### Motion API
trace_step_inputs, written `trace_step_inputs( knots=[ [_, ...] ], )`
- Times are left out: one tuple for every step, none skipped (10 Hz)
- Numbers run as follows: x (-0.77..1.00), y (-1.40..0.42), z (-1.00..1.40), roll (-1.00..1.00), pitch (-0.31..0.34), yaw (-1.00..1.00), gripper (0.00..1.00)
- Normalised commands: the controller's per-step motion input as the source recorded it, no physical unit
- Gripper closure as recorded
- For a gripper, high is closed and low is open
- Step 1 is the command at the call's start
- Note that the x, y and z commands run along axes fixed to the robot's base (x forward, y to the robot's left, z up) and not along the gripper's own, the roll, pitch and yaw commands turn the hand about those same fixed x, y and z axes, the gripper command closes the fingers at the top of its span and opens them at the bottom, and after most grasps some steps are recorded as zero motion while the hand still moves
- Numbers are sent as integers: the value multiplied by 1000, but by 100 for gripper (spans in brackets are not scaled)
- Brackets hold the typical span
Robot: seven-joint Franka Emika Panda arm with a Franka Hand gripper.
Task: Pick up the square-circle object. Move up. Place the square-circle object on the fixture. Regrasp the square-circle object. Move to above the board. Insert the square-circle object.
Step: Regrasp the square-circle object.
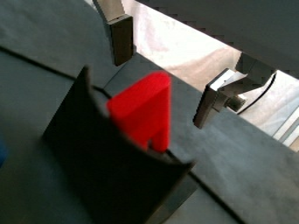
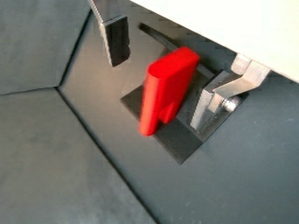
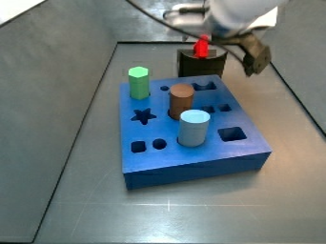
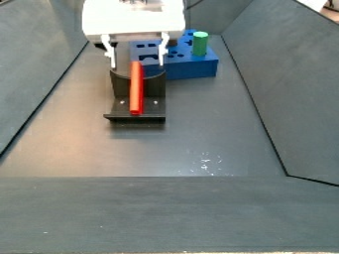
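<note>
Both claw (image 2: 163, 66) fingers apart – red peg (image 2: 169, 87) on fixture (image 4: 137, 103)

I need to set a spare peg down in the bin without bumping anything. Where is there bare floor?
Free: the wide dark floor between the fixture and the bin's near wall. Crowded: around the fixture, where the open gripper straddles the red square-circle object, and the board with its standing pegs.

One red peg (image 4: 135, 83), one fixture (image 4: 135, 107), one board (image 3: 192, 148), three other pegs.

Pincer (image 4: 134, 57) pointing down, fingers (image 2: 117, 41) spread wide apart, nothing gripped
</note>
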Motion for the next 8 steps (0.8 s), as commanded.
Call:
trace_step_inputs(
  knots=[
    [84,21,-757,61,-25,-68,0],
    [81,9,-558,64,7,-50,0],
    [76,7,-379,70,25,-23,0],
    [71,4,-292,70,25,-9,0],
    [32,-4,-198,58,36,8,0],
    [15,-15,-176,49,29,21,0],
    [16,-14,-175,49,29,24,0],
    [16,-14,-175,49,29,29,0]
  ],
)
